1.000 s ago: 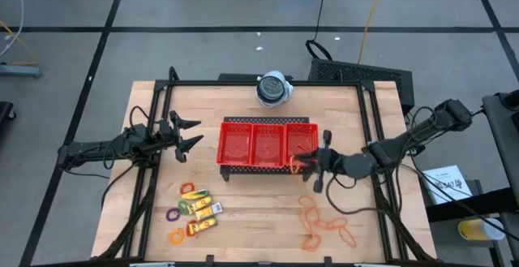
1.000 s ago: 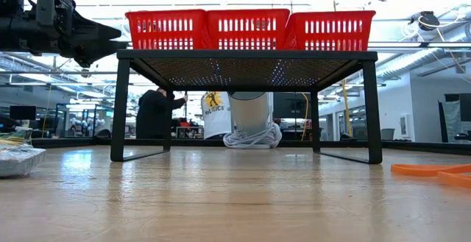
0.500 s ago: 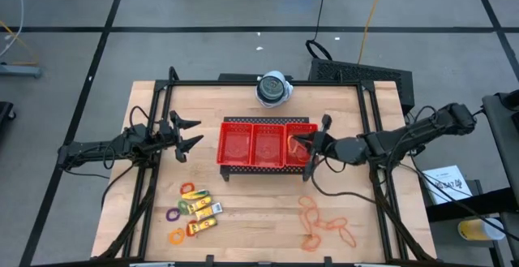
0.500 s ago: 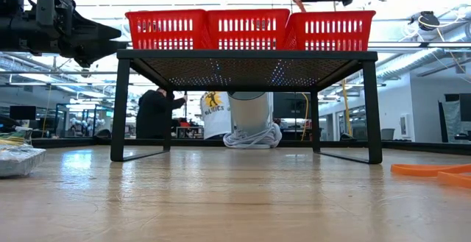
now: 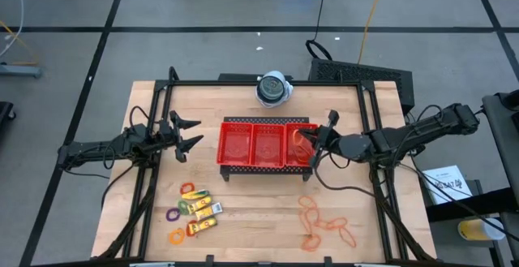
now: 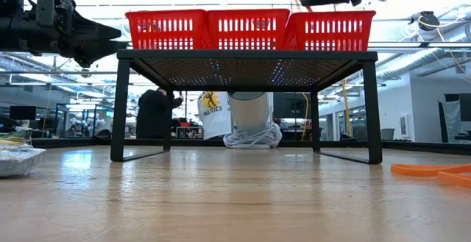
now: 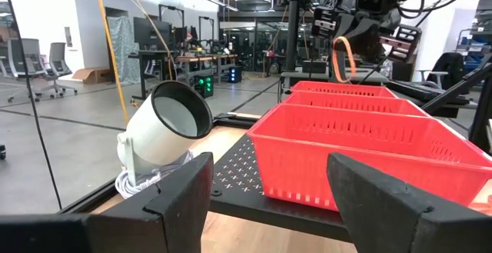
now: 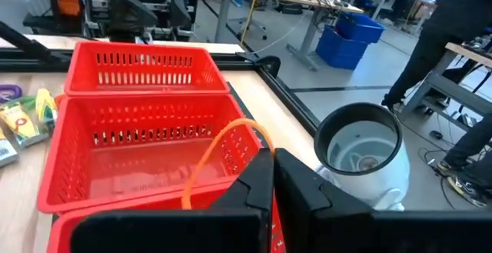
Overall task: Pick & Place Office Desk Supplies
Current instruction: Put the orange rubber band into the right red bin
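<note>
My right gripper [image 5: 319, 142] is shut on a thin orange rubber band [image 5: 302, 141] above the right compartment of the red mesh tray [image 5: 268, 122], which stands on a black rack. My left gripper [image 5: 186, 135] waits open and holds nothing, left of the tray. More orange rubber bands [image 5: 324, 228] lie flat on the table near its front right. Yellow packets [image 5: 201, 210] and small coloured rings [image 5: 172, 214] lie at the front left. In the left wrist view the band [image 7: 342, 57] hangs from the far gripper. My right gripper pinches the orange rubber band between its two shut fingers at one spot on the loop [image 8: 265, 135]. The fingers reach in nearly level from the table's right. The loop [image 8: 219, 149] arches out ahead of the fingertips, slack and lifted over the tray's right compartment.
A round white-grey device [image 5: 274, 88] with a coiled cable sits behind the tray at the far edge. The black rack's legs [image 6: 120, 109] lift the tray off the table. Black frame rails run along both sides of the table. Bare wood lies between the tray and the front items.
My right gripper has carried the orange band from the tray's near edge toward the far edge, so that it now hangs over the right compartment. It has stayed shut on the band. The left arm has kept still.
</note>
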{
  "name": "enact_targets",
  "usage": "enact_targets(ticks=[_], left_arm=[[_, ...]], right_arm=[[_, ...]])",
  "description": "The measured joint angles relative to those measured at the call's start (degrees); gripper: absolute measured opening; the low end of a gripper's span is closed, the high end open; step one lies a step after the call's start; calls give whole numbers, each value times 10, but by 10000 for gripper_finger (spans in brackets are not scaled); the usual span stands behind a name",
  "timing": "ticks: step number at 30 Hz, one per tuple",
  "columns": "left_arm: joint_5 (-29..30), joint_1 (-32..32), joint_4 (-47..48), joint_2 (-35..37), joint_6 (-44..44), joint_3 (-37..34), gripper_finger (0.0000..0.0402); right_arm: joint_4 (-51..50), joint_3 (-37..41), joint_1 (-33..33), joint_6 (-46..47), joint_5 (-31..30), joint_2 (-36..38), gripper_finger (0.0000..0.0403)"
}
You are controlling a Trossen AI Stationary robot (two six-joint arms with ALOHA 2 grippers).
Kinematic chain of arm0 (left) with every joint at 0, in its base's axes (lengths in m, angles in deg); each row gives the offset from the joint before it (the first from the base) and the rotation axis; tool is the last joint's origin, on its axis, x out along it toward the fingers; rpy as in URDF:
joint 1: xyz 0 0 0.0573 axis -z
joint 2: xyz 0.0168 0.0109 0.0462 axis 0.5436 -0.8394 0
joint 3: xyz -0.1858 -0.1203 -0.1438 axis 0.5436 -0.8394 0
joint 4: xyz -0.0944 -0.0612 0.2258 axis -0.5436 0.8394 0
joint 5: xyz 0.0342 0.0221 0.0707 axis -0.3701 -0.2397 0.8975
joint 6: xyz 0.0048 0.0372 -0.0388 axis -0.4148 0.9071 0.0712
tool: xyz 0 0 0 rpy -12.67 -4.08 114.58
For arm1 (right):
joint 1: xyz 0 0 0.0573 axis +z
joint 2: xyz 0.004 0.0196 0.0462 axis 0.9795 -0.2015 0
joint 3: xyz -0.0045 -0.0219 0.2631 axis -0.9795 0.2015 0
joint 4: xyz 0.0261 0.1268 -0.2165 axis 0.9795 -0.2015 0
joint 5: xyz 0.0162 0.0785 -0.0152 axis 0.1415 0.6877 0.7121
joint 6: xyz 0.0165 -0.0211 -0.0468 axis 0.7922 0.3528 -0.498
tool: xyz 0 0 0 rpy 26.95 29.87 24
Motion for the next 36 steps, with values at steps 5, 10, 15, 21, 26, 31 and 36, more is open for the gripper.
enact_targets(ticks=[5,10,15,21,26,31,36], left_arm=[[0,0,0,0,0,0,267],[0,0,0,0,0,0,267],[0,0,0,0,0,0,267],[0,0,0,0,0,0,267],[0,0,0,0,0,0,267],[0,0,0,0,0,0,267],[0,0,0,0,0,0,267]], right_arm=[[-17,0,-6,0,-4,0,0],[-16,0,-6,-5,-15,0,0],[-17,0,-6,-4,-15,0,0],[-18,0,-6,-4,-15,0,0],[-18,0,-6,2,-15,0,14],[-18,0,-6,2,-16,0,38],[-18,0,-6,3,-17,0,66]])
